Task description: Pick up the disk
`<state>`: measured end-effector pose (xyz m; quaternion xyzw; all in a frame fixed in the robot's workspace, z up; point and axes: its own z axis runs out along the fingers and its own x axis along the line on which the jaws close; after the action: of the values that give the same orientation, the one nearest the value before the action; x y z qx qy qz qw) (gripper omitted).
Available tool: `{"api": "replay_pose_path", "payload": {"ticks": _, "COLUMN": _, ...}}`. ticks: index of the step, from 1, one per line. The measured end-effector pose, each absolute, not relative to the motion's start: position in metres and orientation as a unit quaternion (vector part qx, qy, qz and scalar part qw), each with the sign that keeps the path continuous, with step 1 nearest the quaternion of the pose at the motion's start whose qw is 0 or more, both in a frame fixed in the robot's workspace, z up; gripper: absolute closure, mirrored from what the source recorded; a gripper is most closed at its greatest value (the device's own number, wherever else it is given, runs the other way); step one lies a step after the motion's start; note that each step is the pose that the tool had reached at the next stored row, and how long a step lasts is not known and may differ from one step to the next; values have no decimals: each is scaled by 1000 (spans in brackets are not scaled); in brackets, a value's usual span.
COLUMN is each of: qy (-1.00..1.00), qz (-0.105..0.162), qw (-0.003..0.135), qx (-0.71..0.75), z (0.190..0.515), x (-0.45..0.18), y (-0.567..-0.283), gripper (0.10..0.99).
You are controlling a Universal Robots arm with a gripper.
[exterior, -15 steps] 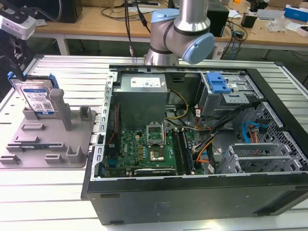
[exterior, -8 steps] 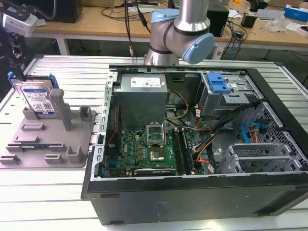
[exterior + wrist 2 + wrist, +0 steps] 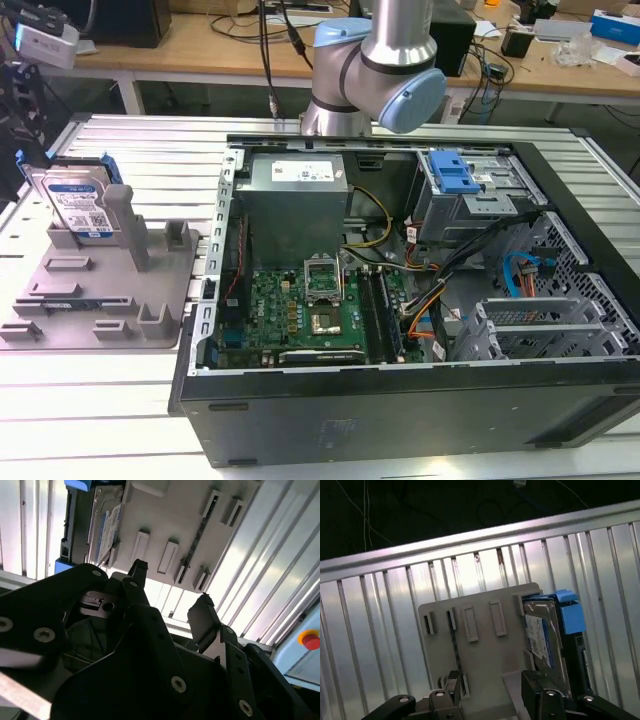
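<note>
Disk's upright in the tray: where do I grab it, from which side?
Probably the top edge, from above: the disk stands on edge in the tray, its lower part seated in a slot and a post close by its label face. Close the hand across its flat faces.

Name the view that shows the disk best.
The exterior view: the disk stands upright in the grey tray, its labelled face turned to the camera. The first wrist view and the second wrist view see the disk at a slant, label foreshortened.
</note>
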<state>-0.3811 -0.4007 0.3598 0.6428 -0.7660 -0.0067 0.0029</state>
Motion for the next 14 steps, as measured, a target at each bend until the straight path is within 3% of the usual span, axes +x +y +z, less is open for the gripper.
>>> {"api": "replay_pose_path", "payload": {"ticks": 14, "qy": -702, "qz": -6, "qw": 4, "qx": 712, "z": 355, "x": -381, "y": -398, "gripper": 482}}
